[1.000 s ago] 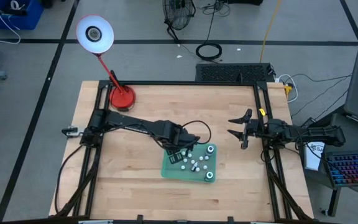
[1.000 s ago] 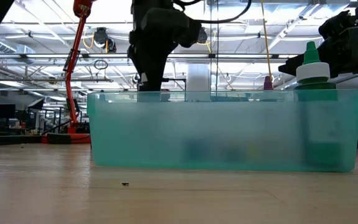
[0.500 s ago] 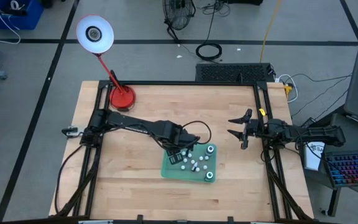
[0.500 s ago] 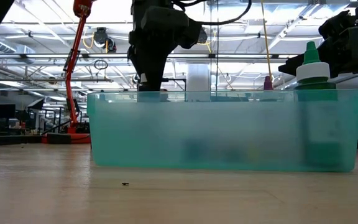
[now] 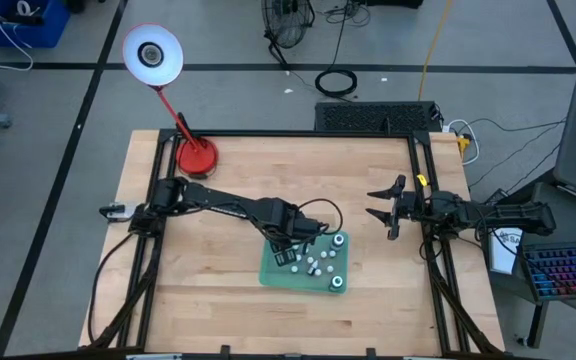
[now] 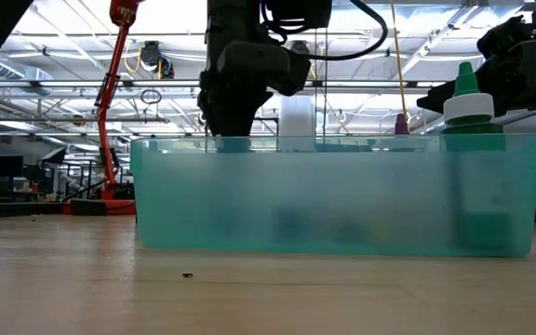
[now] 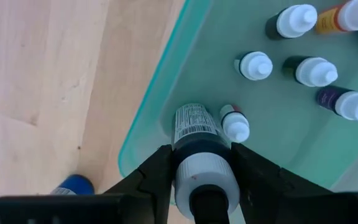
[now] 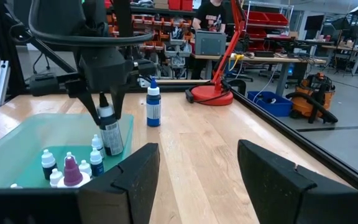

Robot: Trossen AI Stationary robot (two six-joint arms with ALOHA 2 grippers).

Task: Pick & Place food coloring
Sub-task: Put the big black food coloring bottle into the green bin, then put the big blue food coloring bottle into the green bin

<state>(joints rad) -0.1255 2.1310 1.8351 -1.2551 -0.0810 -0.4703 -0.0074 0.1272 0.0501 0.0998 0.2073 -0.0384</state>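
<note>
The green tray (image 5: 271, 272) sits near the table's middle and holds several tiny white-capped food coloring bottles (image 7: 255, 65), standing upright. My left gripper (image 5: 290, 240) hangs over the tray's far-left corner, shut on one more bottle (image 7: 194, 127), which has a dark body, a white cap and a barcode label. In the right wrist view this bottle (image 8: 112, 138) reaches down inside the tray wall. Whether it touches the floor, I cannot tell. My right gripper (image 5: 381, 212) waits open at the table's right side. My left gripper pinches the bottle between its two fingers (image 7: 157, 171) at the top end, by the white cap (image 7: 202, 177). The fingers come from above, pointing down. The bottle hangs upright below them, its lower end inside the tray beside a small bottle (image 7: 235, 126).
A blue bottle (image 8: 153, 106) stands on the bare wood just outside the tray's far-left corner. Two taller bottles, one green-tipped and one purple-tipped, stand at the tray's right side. The red lamp base (image 5: 196, 157) is at the far left. Bare table lies left of and in front of the tray.
My left gripper has gone down toward the tray and a little toward the table's right, carrying the bottle with it. It has stayed shut. My right arm has kept still.
</note>
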